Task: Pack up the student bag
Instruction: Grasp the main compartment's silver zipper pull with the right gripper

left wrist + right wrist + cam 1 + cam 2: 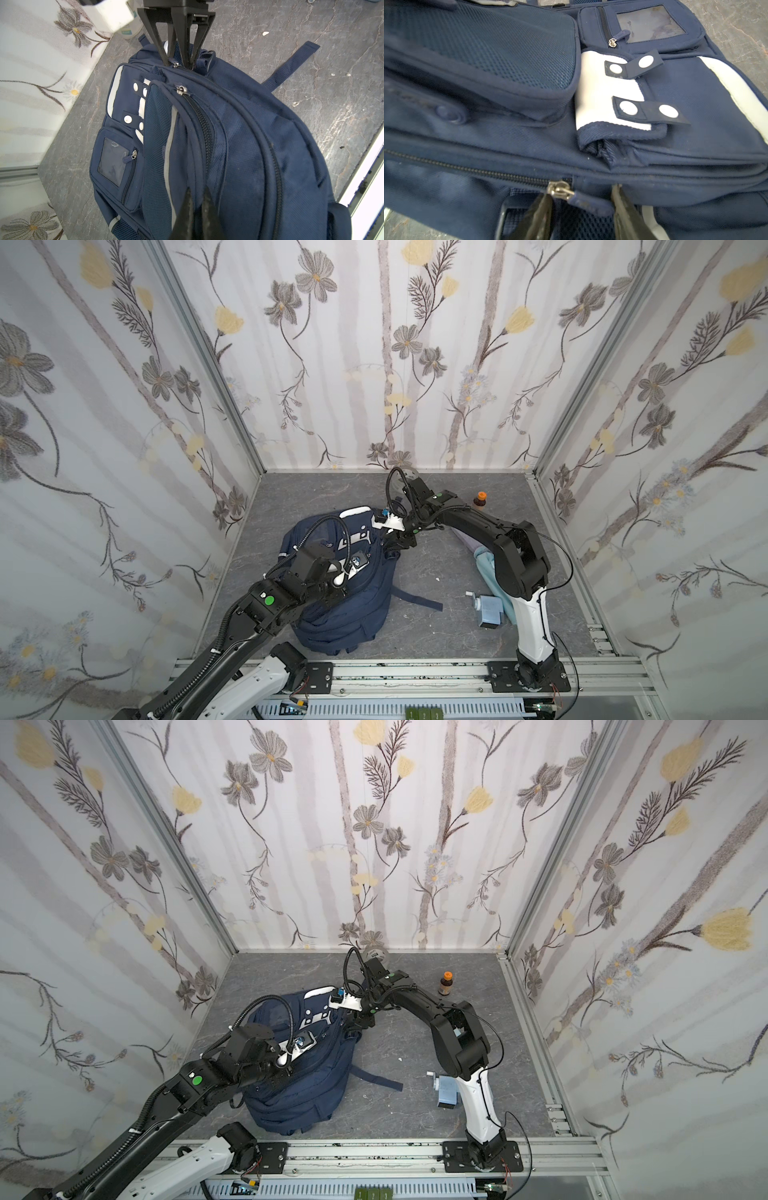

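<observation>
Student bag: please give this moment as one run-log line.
student bag: lying on table | left gripper: shut on bag fabric | right gripper: open around zipper pull

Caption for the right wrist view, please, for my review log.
Open jaws of the right gripper bracket the zipper pull on the navy student bag.

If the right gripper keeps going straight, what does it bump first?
Probably the zip pull on the bag. It lies right between the open jaws of the right gripper, though depth is hard to judge.
</observation>
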Robot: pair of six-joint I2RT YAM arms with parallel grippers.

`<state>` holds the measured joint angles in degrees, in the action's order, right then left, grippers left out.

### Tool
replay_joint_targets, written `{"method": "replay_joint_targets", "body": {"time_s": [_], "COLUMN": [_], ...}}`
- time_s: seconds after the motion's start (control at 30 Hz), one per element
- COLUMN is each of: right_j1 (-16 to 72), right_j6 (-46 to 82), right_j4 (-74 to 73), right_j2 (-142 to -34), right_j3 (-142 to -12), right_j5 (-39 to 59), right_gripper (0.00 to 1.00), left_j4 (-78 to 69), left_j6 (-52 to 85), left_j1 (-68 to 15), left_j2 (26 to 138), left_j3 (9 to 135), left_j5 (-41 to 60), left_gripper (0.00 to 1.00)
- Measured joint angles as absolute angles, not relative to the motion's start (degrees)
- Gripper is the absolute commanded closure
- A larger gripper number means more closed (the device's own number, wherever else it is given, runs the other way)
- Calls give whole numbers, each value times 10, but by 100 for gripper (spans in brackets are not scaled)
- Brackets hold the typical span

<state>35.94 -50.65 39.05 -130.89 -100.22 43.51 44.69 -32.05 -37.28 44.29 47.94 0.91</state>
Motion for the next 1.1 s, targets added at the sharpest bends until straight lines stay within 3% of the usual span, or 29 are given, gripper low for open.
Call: {"method": "replay_joint_targets", "body": {"time_s": [0.2, 0.57, 1.1], "right_j1": [361, 362, 374], "right_j6": [-511, -485, -213], "right_j4": [419, 430, 413], "right_j2": [-1309, -1295, -1249], "right_j3": [-1003, -1003, -975], "right_j5": [442, 446, 360], "right_gripper": [95, 100, 100], "left_j4": [454, 459, 448], "left_j6": [-350, -370, -186], "left_j1": [-366, -361, -359], "left_j2": [436, 424, 590], "left_j3": [475, 470, 571], "left_j5": [50, 58, 34], "left_gripper": [100, 100, 100]}}
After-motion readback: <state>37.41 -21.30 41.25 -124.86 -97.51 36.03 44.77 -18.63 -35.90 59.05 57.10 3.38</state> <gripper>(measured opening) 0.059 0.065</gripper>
